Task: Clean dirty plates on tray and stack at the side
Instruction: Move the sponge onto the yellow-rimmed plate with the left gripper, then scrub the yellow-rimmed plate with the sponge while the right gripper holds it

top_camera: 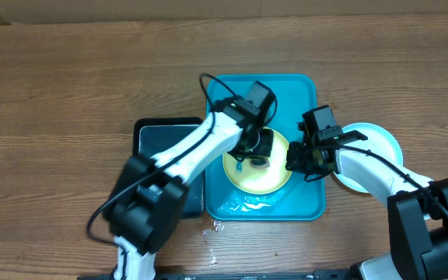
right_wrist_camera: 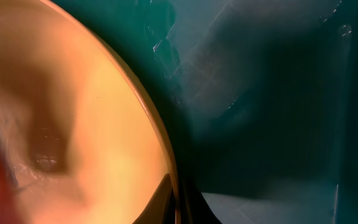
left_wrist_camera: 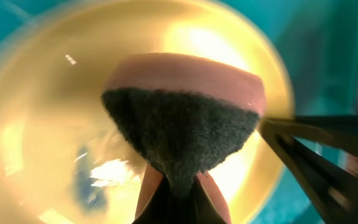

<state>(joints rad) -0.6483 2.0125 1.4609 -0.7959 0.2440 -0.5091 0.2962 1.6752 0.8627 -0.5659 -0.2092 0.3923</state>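
Your wood tabletop holds the blue tray, and the yellow plate lies flat on it. Your right tool pinches the plate's right rim. Your left tool squeezes a sponge right over the plate's middle. A blue smear sits just beside the sponge, so I think you should scrub that way.

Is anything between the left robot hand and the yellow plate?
Yes. A pink sponge with a dark scrubby face, shut in the left gripper, sits between it and the yellow plate on the turquoise tray. The right gripper grips that plate's rim directly.
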